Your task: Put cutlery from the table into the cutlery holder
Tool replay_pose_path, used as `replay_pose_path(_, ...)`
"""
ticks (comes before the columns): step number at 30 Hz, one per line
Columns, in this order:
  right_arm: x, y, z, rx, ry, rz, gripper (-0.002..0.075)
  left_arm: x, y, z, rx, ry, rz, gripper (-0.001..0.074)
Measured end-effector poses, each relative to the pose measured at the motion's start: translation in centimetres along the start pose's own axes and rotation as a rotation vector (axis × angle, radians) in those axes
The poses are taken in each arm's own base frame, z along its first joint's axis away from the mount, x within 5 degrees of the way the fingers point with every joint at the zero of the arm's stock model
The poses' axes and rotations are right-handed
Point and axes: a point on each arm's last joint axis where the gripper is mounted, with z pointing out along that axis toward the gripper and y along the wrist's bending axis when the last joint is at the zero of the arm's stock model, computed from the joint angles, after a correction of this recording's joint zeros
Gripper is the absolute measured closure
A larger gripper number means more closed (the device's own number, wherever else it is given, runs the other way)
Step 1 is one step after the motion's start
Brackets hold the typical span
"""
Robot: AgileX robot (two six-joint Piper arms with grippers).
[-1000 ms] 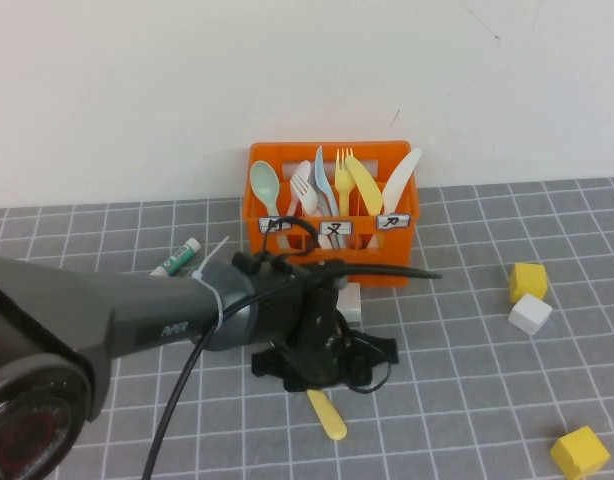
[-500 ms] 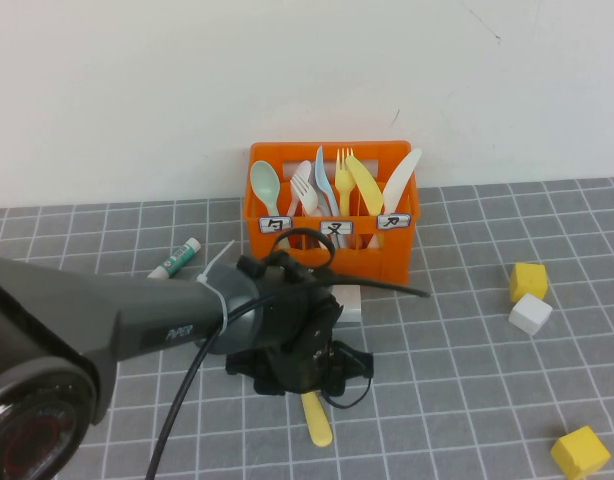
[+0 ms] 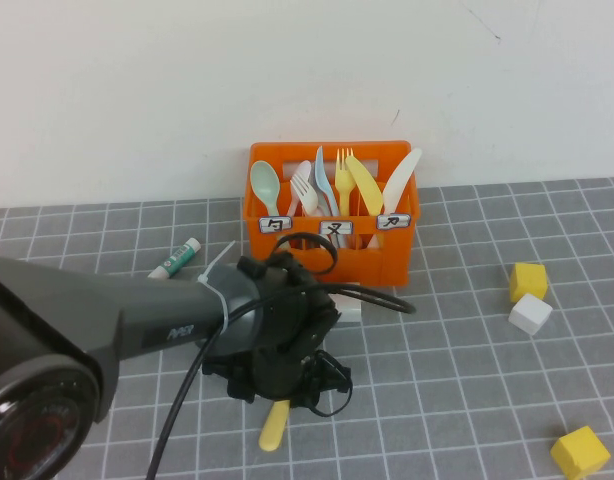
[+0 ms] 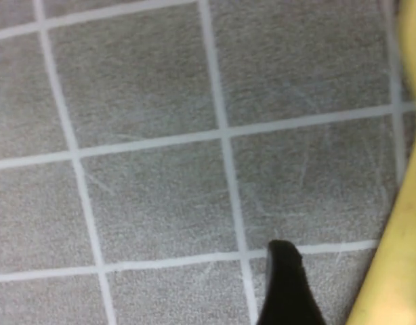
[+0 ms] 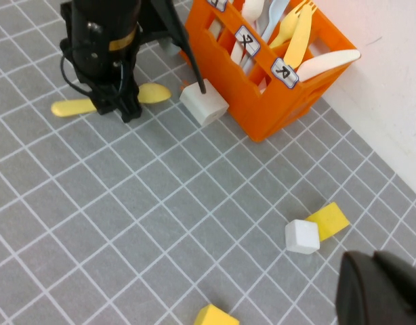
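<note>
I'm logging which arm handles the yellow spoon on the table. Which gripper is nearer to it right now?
Left. The left gripper is directly over the yellow spoon, down at the table. The right gripper hangs well away, beyond the white cube.

Table [image 3: 467,390]: orange crate [image 3: 332,215], yellow spoon [image 3: 274,425], blocks [image 3: 529,298].

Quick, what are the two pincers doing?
Left pincer: down over the yellow spoon; grip cannot be told.
Right pincer: raised, away from the spoon; closed, empty.
</note>
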Motion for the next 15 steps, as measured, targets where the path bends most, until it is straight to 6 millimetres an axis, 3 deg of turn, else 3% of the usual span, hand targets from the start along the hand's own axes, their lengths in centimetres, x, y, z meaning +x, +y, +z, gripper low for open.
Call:
replay_pose_path(8, -0.02, 0.05, 0.0, -0.006, -0.002, 0.004, 0.0727, -0.12, -0.39, 0.08, 0.096, 0.024, 0.06, 0.0356)
replay_pose_path(15, -0.05, 0.14, 0.0, -0.015, -0.005, 0.011, 0.0727, -0.03, -0.61, 0.06, 0.121, 0.029, 0.11, 0.0426)
